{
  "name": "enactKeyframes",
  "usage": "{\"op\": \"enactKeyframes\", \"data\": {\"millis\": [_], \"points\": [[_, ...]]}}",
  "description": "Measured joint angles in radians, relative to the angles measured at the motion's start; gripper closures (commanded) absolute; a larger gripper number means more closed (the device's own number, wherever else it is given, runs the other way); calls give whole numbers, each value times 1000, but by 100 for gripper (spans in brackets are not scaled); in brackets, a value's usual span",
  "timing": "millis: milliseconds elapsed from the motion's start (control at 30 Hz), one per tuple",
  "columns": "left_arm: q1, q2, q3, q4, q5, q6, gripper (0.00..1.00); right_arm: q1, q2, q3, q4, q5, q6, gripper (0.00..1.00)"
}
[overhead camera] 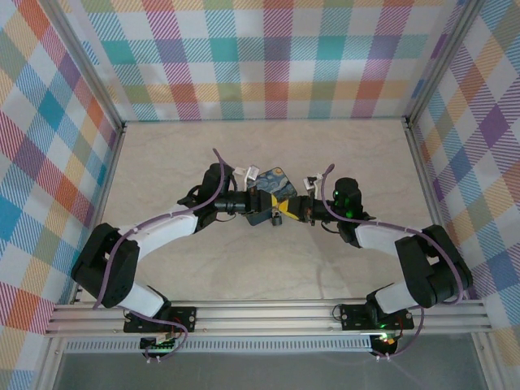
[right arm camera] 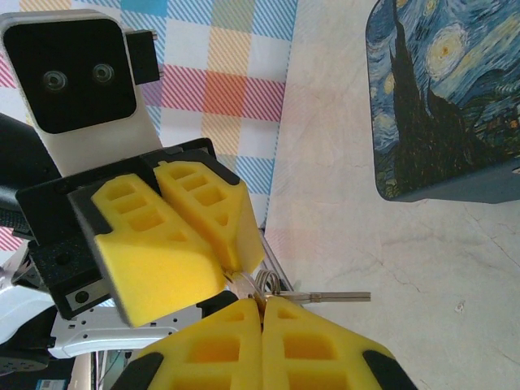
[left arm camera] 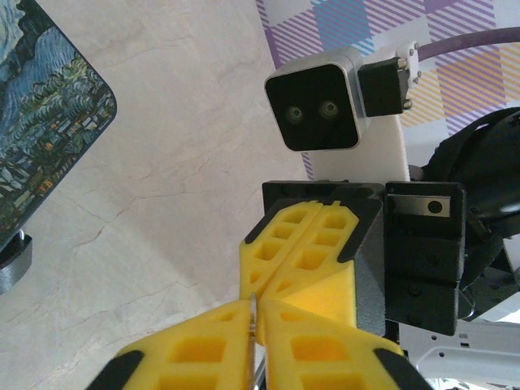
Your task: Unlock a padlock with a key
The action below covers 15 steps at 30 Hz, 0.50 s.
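- The rectangular blue-yellow painted tin (overhead camera: 272,185) lies in the middle of the pale marbled tabletop (overhead camera: 244,276).
- The tiny dark-bodied padlock (overhead camera: 277,218) sits just beside the tin's near edge.
- The left pincer (left arm camera: 253,313) reaches in from the left and the right pincer (right arm camera: 262,307) from the right, tips meeting before the tin.
- The slim silvery metal key (right arm camera: 329,296) juts sideways from that meeting point, above the tabletop.

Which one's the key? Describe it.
Start at the blue-yellow swirly-painted rectangular tin on the marbled table, and look below it in the right wrist view. The slim silvery metal key juts sideways at the tips of the yellow right claw: the only thin bare-metal rod.
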Motion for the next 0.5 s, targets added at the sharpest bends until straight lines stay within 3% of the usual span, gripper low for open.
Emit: {"op": "enactKeyframes", "data": {"millis": [200, 333, 500], "points": [[1, 3, -2, 3, 8, 3, 100, 0, -2, 0, -8, 0, 0, 100], [1, 4, -5, 8, 20, 4, 100, 0, -9, 0, -25, -5, -6, 72], [3, 4, -5, 9, 50, 4, 100, -31, -60, 2, -97, -27, -77, 61]]}}
